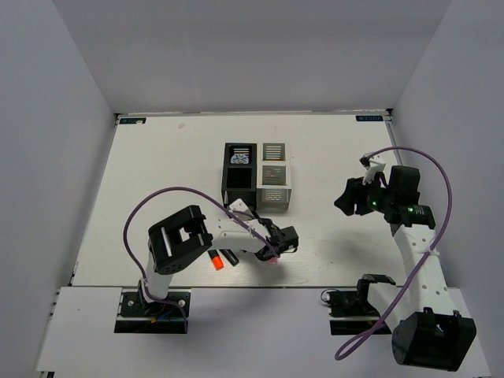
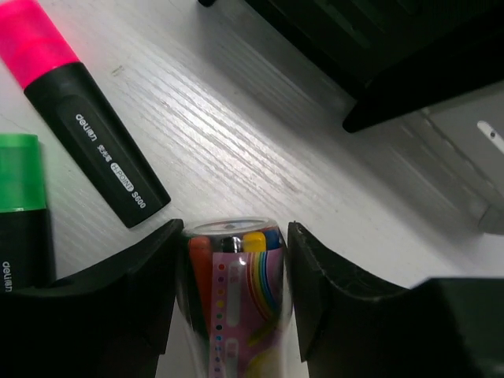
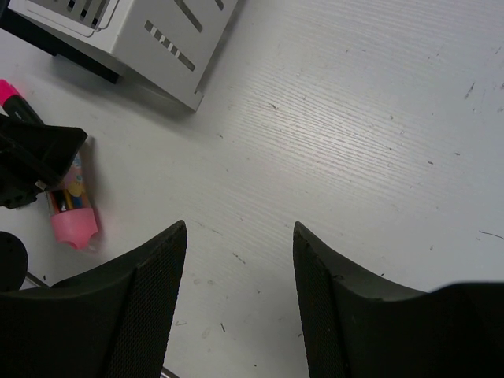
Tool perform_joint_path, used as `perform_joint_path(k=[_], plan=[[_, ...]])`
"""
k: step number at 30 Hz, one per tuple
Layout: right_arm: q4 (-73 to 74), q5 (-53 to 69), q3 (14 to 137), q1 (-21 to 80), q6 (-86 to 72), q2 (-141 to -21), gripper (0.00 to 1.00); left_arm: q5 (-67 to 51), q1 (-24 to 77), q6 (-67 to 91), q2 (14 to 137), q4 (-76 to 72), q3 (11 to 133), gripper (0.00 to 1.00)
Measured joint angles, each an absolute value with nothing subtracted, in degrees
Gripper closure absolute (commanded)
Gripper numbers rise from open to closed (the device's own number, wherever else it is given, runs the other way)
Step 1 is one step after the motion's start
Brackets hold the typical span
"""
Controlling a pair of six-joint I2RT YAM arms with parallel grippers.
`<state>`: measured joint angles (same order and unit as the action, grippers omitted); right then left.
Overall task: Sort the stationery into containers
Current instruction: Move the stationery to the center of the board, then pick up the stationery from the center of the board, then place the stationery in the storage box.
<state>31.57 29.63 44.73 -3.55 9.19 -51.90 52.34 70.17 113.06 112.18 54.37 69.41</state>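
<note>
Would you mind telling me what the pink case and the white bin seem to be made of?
The pink case looks like clear glossy plastic: coloured contents show through. The white bin looks like matte painted sheet metal, given its thin slotted walls, though plastic is possible.

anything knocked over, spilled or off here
Nothing stands out. The two black and white slotted bins stand upright, the pink-capped black highlighter lies flat, and the left tool grips the pink plastic capsule case.

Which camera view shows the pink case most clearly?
The left wrist view: the pink case sits close up between the fingers of the left gripper, and its coloured contents are visible. The right wrist view shows it small at the left edge, partly covered. The top view shows only a pink spot.
</note>
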Motion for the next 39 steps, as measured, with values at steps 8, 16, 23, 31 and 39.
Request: perform_joint_path(k=[8, 16, 23, 31, 39], plan=[[31.62, 31.16, 44.73, -5.23, 9.17, -52.51, 0.41, 53.21, 70.72, 112.97, 110.30, 51.11, 66.17, 0.98], [32.51, 34.44, 44.73, -6.17, 9.78, -52.95, 0.28, 51.18, 75.42, 102.67, 108.36, 54.06, 70.83, 1.00], [37.69, 41.56, 44.84, -6.31, 16.78, -54.17, 0.71, 54.74, 76.01, 78.65, 96.27, 54.83, 79.53, 1.00], [40.23, 46.04, 44.88, -6.31, 18.70, -54.98, 0.70, 56.38, 66.06, 45.25, 83.99, 43.20, 81.78, 1.00], [40.38, 47.24, 44.88, -6.31, 18.74, -57.14, 0.66, 56.80, 56.55, 21.74, 85.69, 22.70, 82.83, 1.00]])
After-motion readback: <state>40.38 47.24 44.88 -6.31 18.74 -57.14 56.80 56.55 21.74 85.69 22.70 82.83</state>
